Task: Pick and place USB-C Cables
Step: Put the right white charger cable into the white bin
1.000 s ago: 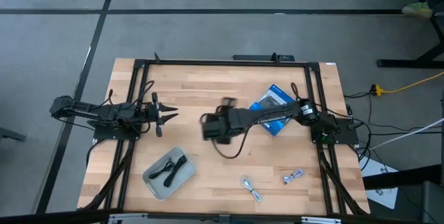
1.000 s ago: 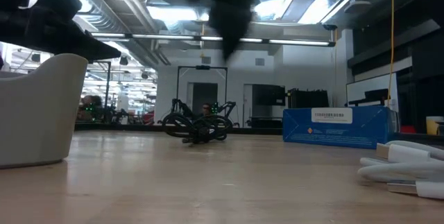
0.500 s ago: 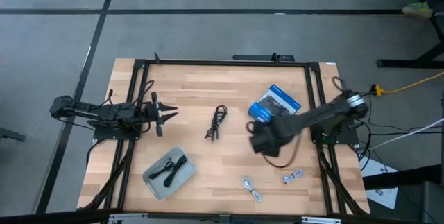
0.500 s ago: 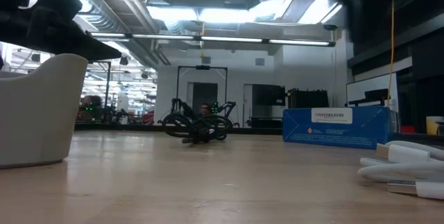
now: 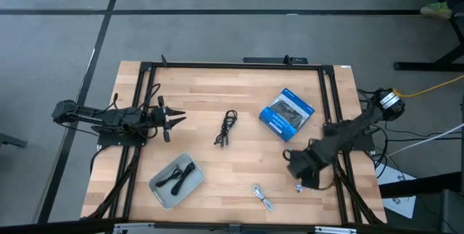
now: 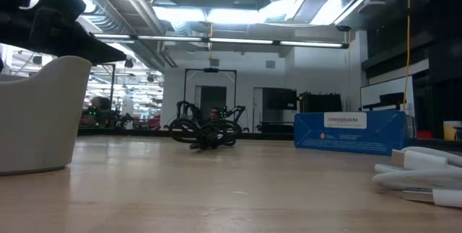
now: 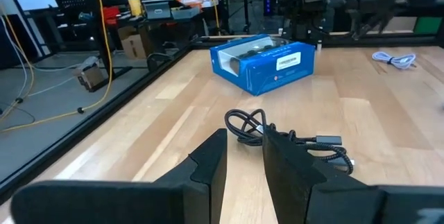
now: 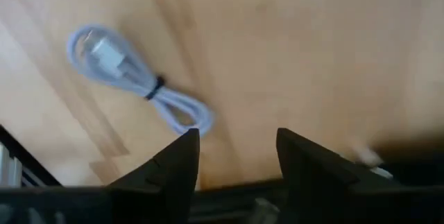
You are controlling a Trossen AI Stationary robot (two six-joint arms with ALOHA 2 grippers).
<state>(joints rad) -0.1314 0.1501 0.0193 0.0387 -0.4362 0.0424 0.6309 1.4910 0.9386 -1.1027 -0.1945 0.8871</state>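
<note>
One black USB-C cable (image 5: 227, 127) lies bundled at the table's middle, also in the left wrist view (image 7: 277, 137) and the low view (image 6: 206, 130). Two black cables (image 5: 177, 177) lie in a grey tray (image 5: 161, 190). One silvery-grey cable (image 5: 262, 196) lies near the near edge. Another silvery-grey cable (image 5: 299, 187) sits partly under my right gripper (image 5: 301, 170); in the right wrist view this cable (image 8: 139, 82) lies beyond the open gripper (image 8: 236, 158), untouched. My left gripper (image 5: 170, 118) waits open at the table's left, its wrist view (image 7: 243, 158) facing the middle cable.
A blue-and-black packaged box (image 5: 287, 114) lies flat on the right half, toward the far side, also in the low view (image 6: 346, 132). The tray's wall (image 6: 36, 114) rises at the low view's left. A black frame (image 5: 328, 96) borders the table. Bare wood lies between the middle cable and the box.
My right arm has swung fast from above the black cable at the table's middle toward the near right corner, passing the blue box, and now hangs over the silvery-grey cable there. The black cable at the middle has stayed where it was.
</note>
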